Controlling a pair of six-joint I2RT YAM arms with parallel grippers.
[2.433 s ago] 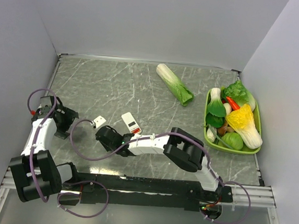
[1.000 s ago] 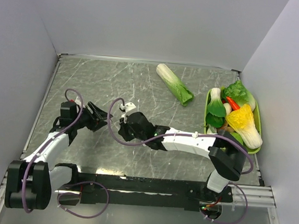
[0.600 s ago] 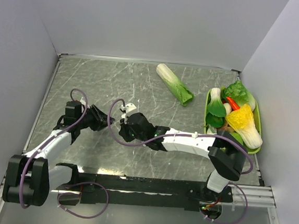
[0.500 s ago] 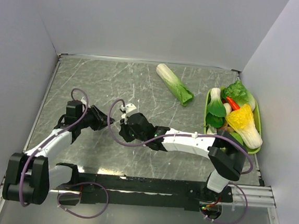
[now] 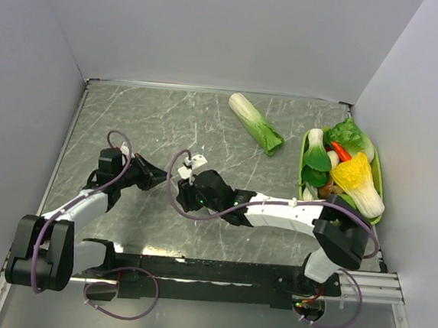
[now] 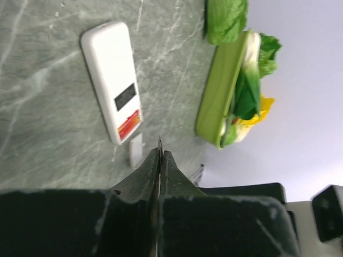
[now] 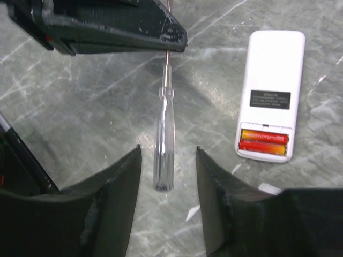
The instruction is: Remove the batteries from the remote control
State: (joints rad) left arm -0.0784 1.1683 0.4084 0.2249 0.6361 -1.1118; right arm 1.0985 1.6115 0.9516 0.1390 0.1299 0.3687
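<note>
**A:** Which step has the rig reached?

**B:** A handover, it seems. The left tool (image 7: 172, 38) is pinched fully shut on the thin metal shaft of a clear-handled screwdriver (image 7: 164, 140). The right tool (image 7: 168, 152) stands part open, with a finger on either side of the handle and neither touching it.

**A:** And the batteries?

**B:** Not yet unloaded. The remote control (image 7: 271, 91) lies flat on the desk (image 7: 80, 96), near the right tool and off to its right side. Its back compartment is uncovered, and the two red batteries (image 7: 263, 142) sit side by side in the end nearest that tool. A small white cover piece (image 7: 270, 188) lies just beside that end.

**A:** What does the next move call for?

**B:** Probably the right tool closes again on the handle, in a new grip. The left tool then lets go, and the right one has to carry the screwdriver to the compartment and lever a battery up. A grip on so thin a shaft could let it swivel, so a slow approach looks wise.

**A:** What differs from earlier?

**B:** A couple of seconds back, the left arm was drawn in, well apart from the right tool. Since then it has come across to meet it and has closed its jaws, while the right tool's jaws have parted.
</note>
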